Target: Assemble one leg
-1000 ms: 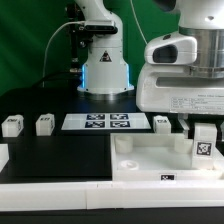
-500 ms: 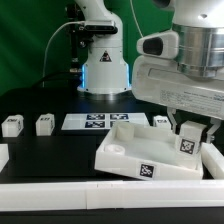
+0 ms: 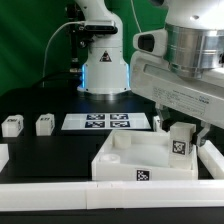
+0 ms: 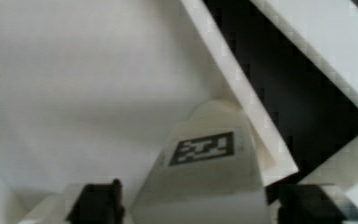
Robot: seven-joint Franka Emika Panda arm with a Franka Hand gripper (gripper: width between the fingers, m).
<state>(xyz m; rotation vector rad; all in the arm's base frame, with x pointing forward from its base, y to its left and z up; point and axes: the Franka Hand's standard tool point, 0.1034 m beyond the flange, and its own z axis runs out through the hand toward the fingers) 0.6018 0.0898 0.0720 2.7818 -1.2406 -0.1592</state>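
My gripper (image 3: 181, 128) is opening around the leg (image 3: 180, 143), a small white post with a black-and-white tag on its side. The leg stands upright with its lower end inside the large white tray-like tabletop (image 3: 125, 160), near its front corner on the exterior view's right. In the wrist view the leg (image 4: 208, 160) fills the space between the two dark fingers (image 4: 99, 197) of the gripper (image 4: 202, 205), with the tabletop's pale inner surface (image 4: 69, 90) behind it. The leg's lower end is hidden by the tabletop's wall.
Two more small white legs (image 3: 12, 125) (image 3: 44, 124) lie at the exterior view's left. The marker board (image 3: 105, 122) lies at the back centre, before the robot base (image 3: 105, 70). A white rail (image 3: 60, 195) runs along the front edge.
The gripper moved toward the exterior view's left with the leg. The tabletop slid left with it, tilted up and skewed half a second ago, and now lies flatter.
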